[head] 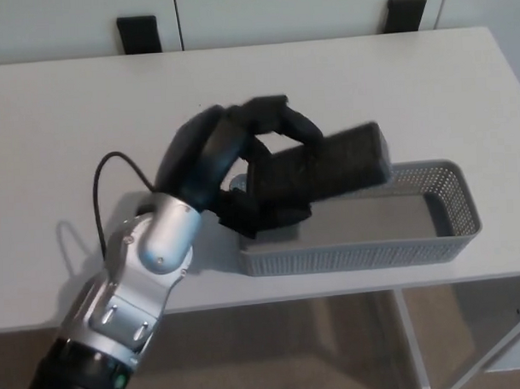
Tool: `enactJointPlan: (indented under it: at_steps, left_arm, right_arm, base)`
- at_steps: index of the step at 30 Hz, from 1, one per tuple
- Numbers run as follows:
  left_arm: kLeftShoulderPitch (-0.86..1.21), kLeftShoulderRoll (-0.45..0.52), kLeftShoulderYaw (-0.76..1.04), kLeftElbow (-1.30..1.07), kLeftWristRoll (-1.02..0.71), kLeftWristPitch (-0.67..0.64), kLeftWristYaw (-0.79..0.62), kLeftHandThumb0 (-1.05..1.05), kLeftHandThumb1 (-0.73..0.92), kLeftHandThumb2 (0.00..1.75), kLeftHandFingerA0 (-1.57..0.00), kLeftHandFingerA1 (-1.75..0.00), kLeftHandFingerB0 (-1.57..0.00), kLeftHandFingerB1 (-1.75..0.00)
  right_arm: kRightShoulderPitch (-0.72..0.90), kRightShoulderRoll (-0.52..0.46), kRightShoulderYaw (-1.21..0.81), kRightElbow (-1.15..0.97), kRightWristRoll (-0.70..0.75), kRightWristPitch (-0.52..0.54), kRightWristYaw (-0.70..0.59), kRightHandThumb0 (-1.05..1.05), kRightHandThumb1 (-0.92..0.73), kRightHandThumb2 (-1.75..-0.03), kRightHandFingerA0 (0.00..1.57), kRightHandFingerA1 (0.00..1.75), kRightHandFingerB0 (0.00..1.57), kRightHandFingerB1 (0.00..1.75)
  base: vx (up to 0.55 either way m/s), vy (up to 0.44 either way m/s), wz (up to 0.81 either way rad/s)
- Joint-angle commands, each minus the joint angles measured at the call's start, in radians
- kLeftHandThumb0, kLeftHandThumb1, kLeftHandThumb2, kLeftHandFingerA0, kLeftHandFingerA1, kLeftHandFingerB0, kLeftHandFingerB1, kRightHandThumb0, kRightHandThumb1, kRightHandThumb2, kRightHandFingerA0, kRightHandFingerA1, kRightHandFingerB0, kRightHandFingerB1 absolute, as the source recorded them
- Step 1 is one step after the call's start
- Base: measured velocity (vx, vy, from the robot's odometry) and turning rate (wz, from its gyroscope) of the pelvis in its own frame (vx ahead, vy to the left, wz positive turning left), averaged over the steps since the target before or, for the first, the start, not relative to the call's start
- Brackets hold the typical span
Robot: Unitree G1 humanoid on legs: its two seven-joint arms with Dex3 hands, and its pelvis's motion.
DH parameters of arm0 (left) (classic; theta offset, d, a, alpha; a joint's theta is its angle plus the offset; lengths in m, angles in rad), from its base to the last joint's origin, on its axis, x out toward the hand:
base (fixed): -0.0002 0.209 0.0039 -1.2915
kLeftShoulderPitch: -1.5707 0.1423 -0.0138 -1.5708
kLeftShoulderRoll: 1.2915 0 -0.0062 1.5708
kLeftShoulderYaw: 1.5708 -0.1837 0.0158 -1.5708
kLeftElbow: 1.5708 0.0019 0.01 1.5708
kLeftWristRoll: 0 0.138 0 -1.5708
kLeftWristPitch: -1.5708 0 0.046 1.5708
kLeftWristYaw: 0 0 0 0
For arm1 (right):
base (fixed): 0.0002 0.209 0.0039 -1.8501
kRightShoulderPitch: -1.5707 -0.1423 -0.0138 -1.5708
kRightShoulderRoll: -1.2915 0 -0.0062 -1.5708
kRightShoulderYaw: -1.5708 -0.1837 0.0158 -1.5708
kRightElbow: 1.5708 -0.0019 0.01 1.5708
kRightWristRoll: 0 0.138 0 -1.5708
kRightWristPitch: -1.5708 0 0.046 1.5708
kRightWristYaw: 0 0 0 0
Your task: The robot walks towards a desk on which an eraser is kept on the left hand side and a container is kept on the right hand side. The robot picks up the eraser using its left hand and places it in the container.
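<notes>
Eraser sits clamped in our left hand, fingers wrapped round it, held above the grey container's left end.

a white desk fills most of the view, its top smooth and plain. a grey perforated container sits directly on it near the front edge, toward the right; its left end is hidden, seemingly empty inside.
</notes>
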Motion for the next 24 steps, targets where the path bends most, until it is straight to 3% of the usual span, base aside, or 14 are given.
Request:
enactJointPlan:
  at_steps: [1,2,9,13,14,15,16,17,18,19,20,22,23,24]
  left_arm:
    - [-0.049,0.013,-0.037,0.047,0.062,0.01,-0.037,-0.94,0.48,0.87,-0.06,-0.66,-0.09,-0.53]
    - [-0.063,0.036,-0.07,0.03,0.126,0.083,-0.062,-1.0,0.58,1.0,0.0,0.0,0.0,-0.19]
    - [-0.067,0.064,-0.108,-0.035,0.13,0.175,-0.171,-0.97,0.67,1.1,0.0,-0.18,0.0,-0.23]
    - [-0.035,0.076,-0.098,-0.101,0.122,0.189,-0.195,-1.03,0.67,1.1,0.0,-0.09,0.0,-0.22]
    - [-0.02,0.087,-0.092,-0.147,0.119,0.185,-0.21,-1.05,0.62,1.07,0.0,-0.09,0.0,-0.21]
    - [-0.004,0.097,-0.089,-0.192,0.114,0.188,-0.226,-1.05,0.66,0.66,0.0,0.0,0.0,-0.21]
    - [0.005,0.101,-0.086,-0.219,0.112,0.191,-0.235,-1.05,0.66,0.65,0.0,0.0,0.0,-0.29]
    - [0.031,0.115,-0.076,-0.302,0.099,0.193,-0.261,-1.05,0.52,0.95,0.0,-0.16,0.0,-0.32]
    - [0.057,0.131,-0.067,-0.379,0.087,0.187,-0.282,-1.05,0.65,0.68,0.0,-0.08,0.0,-0.37]
    - [0.074,0.146,-0.06,-0.432,0.075,0.176,-0.298,-1.05,0.59,1.05,0.0,-0.2,0.0,-0.35]
    - [0.095,0.164,-0.042,-0.499,0.041,0.167,-0.327,-1.05,0.63,1.07,-0.16,-0.26,0.0,-0.39]
    - [0.136,0.172,0.011,-0.609,-0.084,0.195,-0.396,-1.05,0.6,0.98,-0.05,-0.46,-0.11,-0.52]
    - [0.165,0.185,0.062,-0.698,-0.215,0.213,-0.455,-1.05,0.76,0.64,-0.17,-0.5,-0.25,-0.48]
    - [0.207,0.219,0.163,-0.791,-0.472,0.249,-0.557,-1.0,0.56,1.01,-0.37,-0.5,-0.36,-0.47]
  right_arm:
    - [-0.006,-0.026,0.002,0.005,-0.017,0.0,-0.005,-0.37,-0.64,-0.58,0.61,0.62,0.42,0.46]
    - [-0.012,-0.025,0.007,0.009,-0.025,-0.004,-0.012,-0.38,-0.64,-0.58,0.63,0.62,0.43,0.46]
    - [-0.017,-0.026,0.002,0.015,-0.015,-0.011,0.004,-0.41,-0.63,-0.58,0.63,0.65,0.43,0.47]
    - [-0.021,-0.027,0.011,0.007,-0.029,0.003,-0.005,-0.4,-0.63,-0.58,0.64,0.64,0.44,0.47]
    - [-0.023,-0.027,0.004,0.011,-0.016,-0.007,0.012,-0.39,-0.63,-0.58,0.62,0.66,0.42,0.48]
    - [-0.023,-0.027,0.005,0.006,-0.02,0.003,0.006,-0.4,-0.63,-0.58,0.63,0.65,0.43,0.48]
    - [-0.021,-0.028,0.007,0.001,-0.023,0.008,0.002,-0.4,-0.63,-0.58,0.64,0.63,0.44,0.46]
    - [-0.023,-0.027,0.007,-0.003,-0.024,0.015,0.001,-0.38,-0.63,-0.58,0.63,0.63,0.44,0.47]
    - [-0.025,-0.027,0.007,0.002,-0.024,0.009,0.006,-0.39,-0.63,-0.58,0.64,0.64,0.44,0.48]
    - [-0.025,-0.028,0.006,0.005,-0.022,0.004,0.011,-0.39,-0.63,-0.58,0.64,0.65,0.44,0.49]
    - [-0.031,-0.028,0.007,0.012,-0.021,0.0,0.016,-0.4,-0.62,-0.58,0.65,0.65,0.46,0.49]
    - [-0.043,-0.033,0.018,0.019,-0.039,-0.004,0.01,-0.4,-0.62,-0.58,0.66,0.65,0.46,0.5]
    - [-0.037,-0.033,0.014,0.01,-0.034,0.0,0.015,-0.4,-0.63,-0.58,0.65,0.64,0.46,0.49]
    - [-0.04,-0.035,0.017,0.006,-0.037,0.017,0.018,-0.39,-0.63,-0.58,0.63,0.62,0.44,0.48]
  base:
    - [0.0,0.0,0.0]
    - [0.0,0.0,0.0]
    - [0.0,0.0,0.0]
    - [0.0,0.0,0.0]
    - [0.0,0.0,0.0]
    - [0.0,0.0,0.0]
    - [0.0,0.0,0.0]
    - [0.0,0.0,0.0]
    - [0.0,0.0,0.0]
    - [0.0,0.0,0.0]
    - [0.0,0.0,0.0]
    - [0.0,0.0,0.0]
    - [0.0,0.0,0.0]
    - [0.0,0.0,0.0]
